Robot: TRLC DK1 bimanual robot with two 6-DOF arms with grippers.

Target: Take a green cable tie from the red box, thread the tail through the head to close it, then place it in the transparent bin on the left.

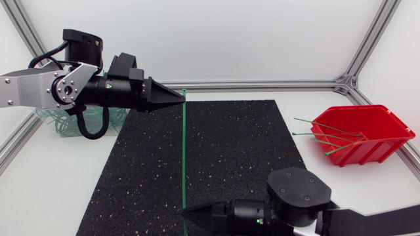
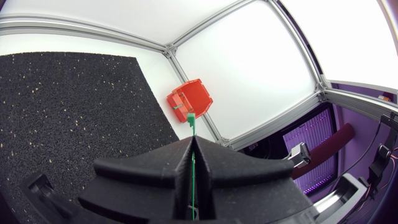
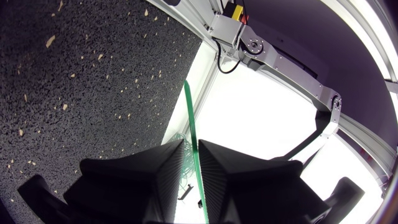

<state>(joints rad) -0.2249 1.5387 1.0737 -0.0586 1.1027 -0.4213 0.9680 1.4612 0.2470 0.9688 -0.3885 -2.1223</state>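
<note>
The tie [image 1: 184, 157] is stretched straight over the mat [image 1: 230, 151]. The left fingers [image 1: 161, 97] are closed on its far end and the right fingers [image 1: 205, 213] on its near end. Judgement: bow the tie by bringing the ends together slowly, with the slot facing the tail and no twist.

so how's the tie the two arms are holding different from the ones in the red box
The held tie is pulled straight over the black mat; the boxed ties lie loose and crisscrossed. The held tie is clamped near each end in the jaws of the left gripper and right gripper; the boxed ties rest only in the red box, some poking past its rim. Both are thin, green and not closed.
</note>
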